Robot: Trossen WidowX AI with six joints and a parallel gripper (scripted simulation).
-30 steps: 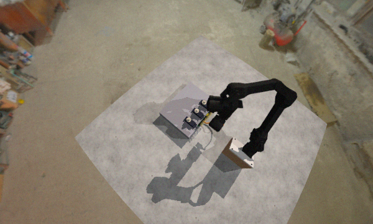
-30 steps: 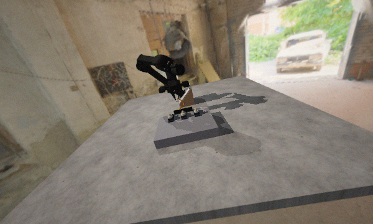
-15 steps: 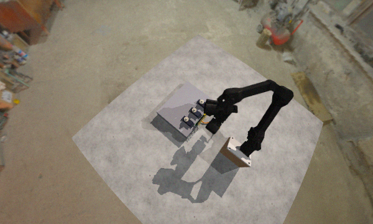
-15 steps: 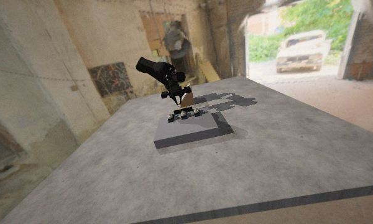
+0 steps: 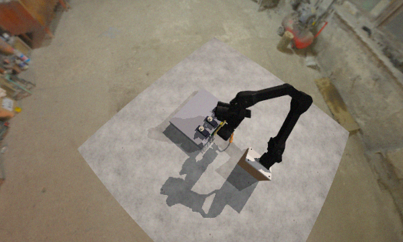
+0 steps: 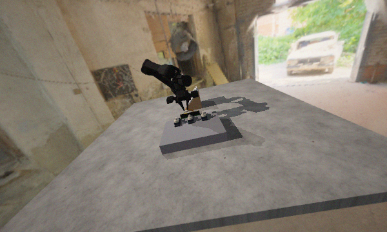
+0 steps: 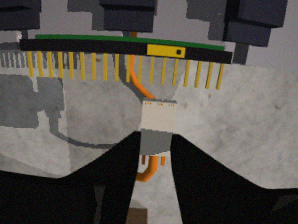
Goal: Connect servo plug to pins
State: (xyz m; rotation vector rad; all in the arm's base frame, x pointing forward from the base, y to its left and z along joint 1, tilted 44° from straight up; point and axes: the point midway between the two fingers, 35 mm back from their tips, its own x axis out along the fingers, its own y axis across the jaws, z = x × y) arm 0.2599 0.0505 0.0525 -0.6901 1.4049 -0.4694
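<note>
My gripper (image 7: 155, 139) (image 6: 186, 109) is shut on the pale flat plug (image 7: 159, 116). The plug's front edge faces the row of metal pins (image 7: 151, 70), with a gap below the pin tips in the wrist view. The yellow band (image 7: 161, 50) has its dark dot (image 7: 179, 52) at the right end. The plug sits roughly under the band, slightly left of its middle. The orange lead (image 7: 133, 67) passes the pins and goes behind the plug; orange also shows at its rear. Which hole is the orange wire's cannot be told. The grey holder (image 5: 195, 105) (image 6: 193, 138) lies on the table.
Dark blocks (image 7: 129, 17) (image 5: 209, 121) with pale round tops stand on the holder near the pin row. The arm's base is by a tilted brown and white block (image 5: 255, 165) on the table (image 5: 127, 141). Arm shadows fall across the table.
</note>
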